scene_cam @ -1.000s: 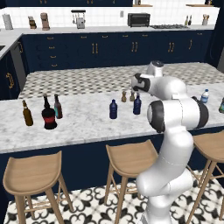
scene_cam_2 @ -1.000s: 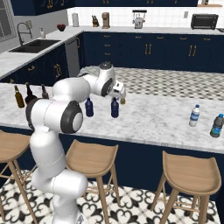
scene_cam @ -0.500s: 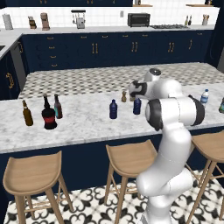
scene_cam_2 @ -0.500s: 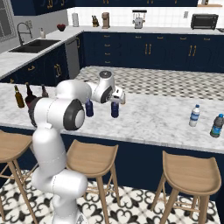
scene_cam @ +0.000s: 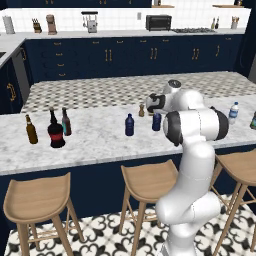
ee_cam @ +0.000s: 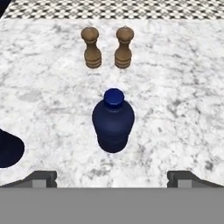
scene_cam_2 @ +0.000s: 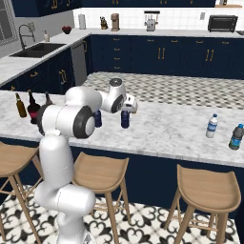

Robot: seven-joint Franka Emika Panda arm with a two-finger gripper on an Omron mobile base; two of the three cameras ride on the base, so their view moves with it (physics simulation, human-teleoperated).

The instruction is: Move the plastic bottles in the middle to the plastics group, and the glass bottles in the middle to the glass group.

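I have the gripper (ee_cam: 111,178) wide open and empty above the blue bottle (ee_cam: 113,122); likely light, smooth, stiff plastic; I'd pinch its round body mid-height.

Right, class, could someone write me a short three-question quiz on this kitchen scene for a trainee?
1. True or false: the end effector is shut on the dark blue bottle.
2. In the hand view, how many wooden mills stand beyond that bottle?
3. The clear water bottle stands: A) near the right end of the counter; B) on a stool; C) in the sink.

Key: 1 false: the jaws stand open, clear of the bottle. 2 two. 3 A.
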